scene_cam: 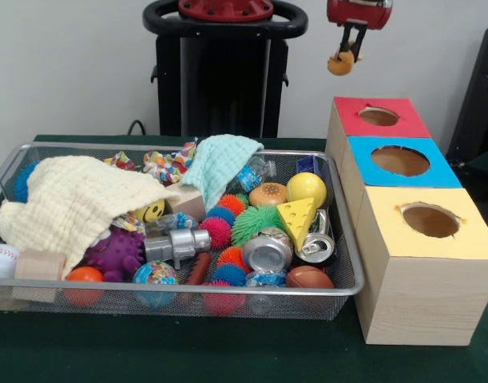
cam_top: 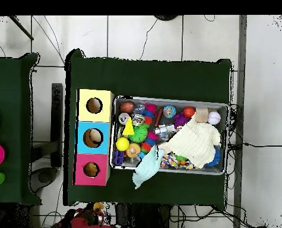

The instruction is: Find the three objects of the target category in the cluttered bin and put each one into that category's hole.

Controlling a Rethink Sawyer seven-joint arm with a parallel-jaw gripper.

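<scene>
Two closed fingers of the gripper point(scene_cam: 345, 49) pinch a small orange-brown toy point(scene_cam: 340, 63), possibly food.

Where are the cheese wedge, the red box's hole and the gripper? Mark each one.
cheese wedge point(scene_cam: 296, 215): front view, on its holed yellow face.
red box's hole point(scene_cam: 378, 116): front view, in the opening's middle.
gripper point(scene_cam: 345, 54): front view, at its tips, above a small brown item.
</scene>
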